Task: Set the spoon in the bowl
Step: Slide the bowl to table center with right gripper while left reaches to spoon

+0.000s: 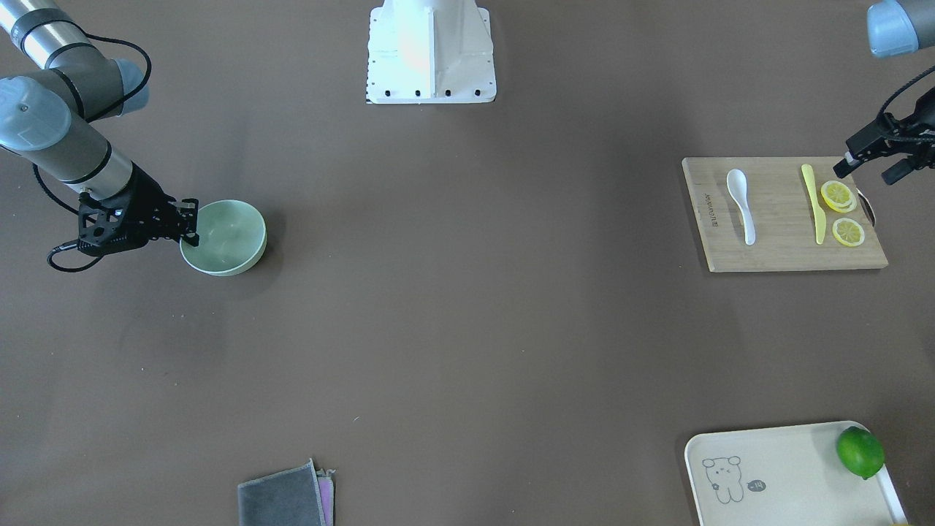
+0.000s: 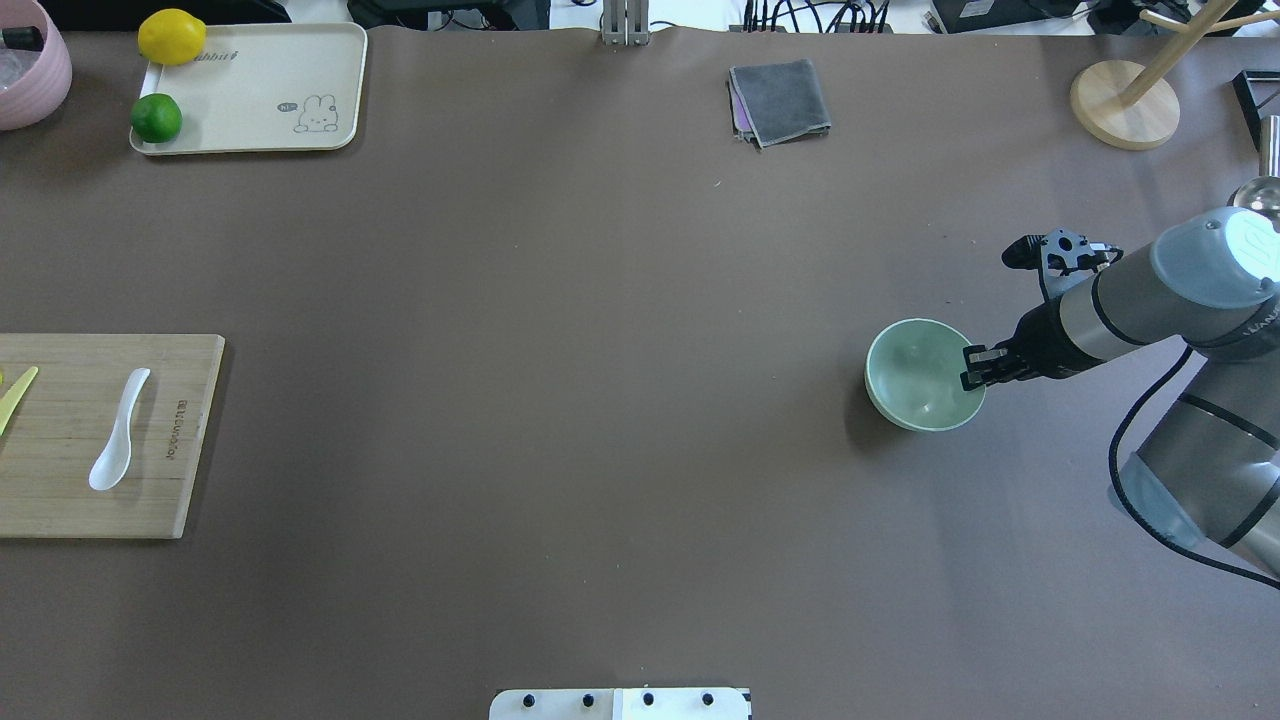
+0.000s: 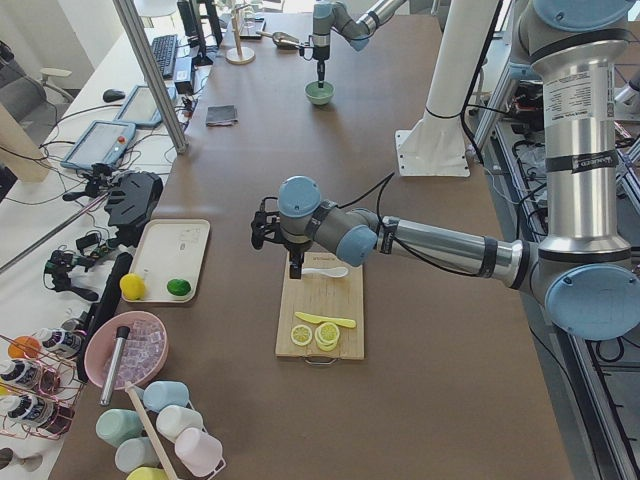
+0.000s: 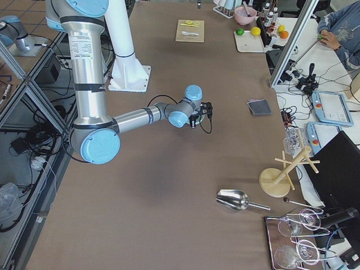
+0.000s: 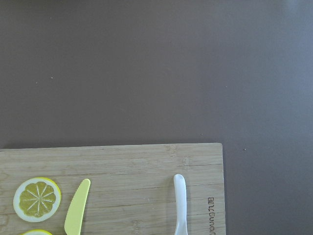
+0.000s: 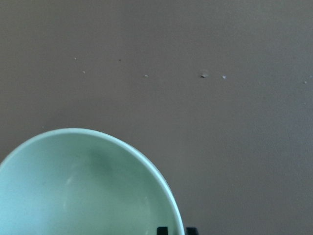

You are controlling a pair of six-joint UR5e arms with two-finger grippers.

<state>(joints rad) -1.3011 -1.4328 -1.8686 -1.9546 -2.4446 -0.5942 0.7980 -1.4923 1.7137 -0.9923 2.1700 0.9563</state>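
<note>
Robot lab: white pedestal [image 1: 431, 51], aluminium frame post [image 3: 150, 72], teach pendant [image 4: 332, 108], operator [image 4: 342, 28] alongside.

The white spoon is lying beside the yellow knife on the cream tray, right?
Not quite. The spoon does lie beside the yellow knife, but on the wooden cutting board, not the cream tray. The exterior front-facing view shows it.

Glossy white spoon [image 1: 743, 208], wooden board [image 1: 776, 223]
</note>
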